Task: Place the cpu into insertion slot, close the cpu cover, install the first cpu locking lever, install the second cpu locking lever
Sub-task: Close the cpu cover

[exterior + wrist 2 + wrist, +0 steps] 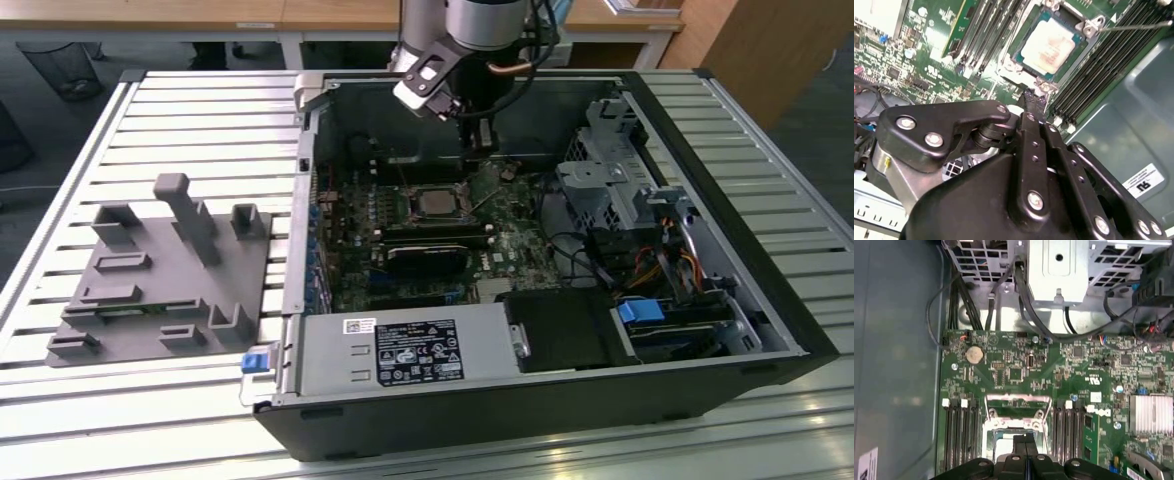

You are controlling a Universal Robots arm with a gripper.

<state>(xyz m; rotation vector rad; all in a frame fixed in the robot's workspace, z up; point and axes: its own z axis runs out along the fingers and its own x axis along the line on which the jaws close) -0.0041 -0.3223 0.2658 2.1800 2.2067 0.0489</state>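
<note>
The claw [1034,100] is pressed together and pinches nothing. Its tips hover just short of the cpu cover [1077,49], which lies flat over the cpu [1048,46] seated in the insertion slot [410,204]. On the far side of the socket from the claw, a thin locking lever [1134,26] sticks out free, so latching looks like the step in hand. It is best done by pushing the closed tips along the wire, never down on the chip. Room is tight: memory slots [1094,70] flank the socket, and the case wall [1139,110] stands close beside the claw.
</note>
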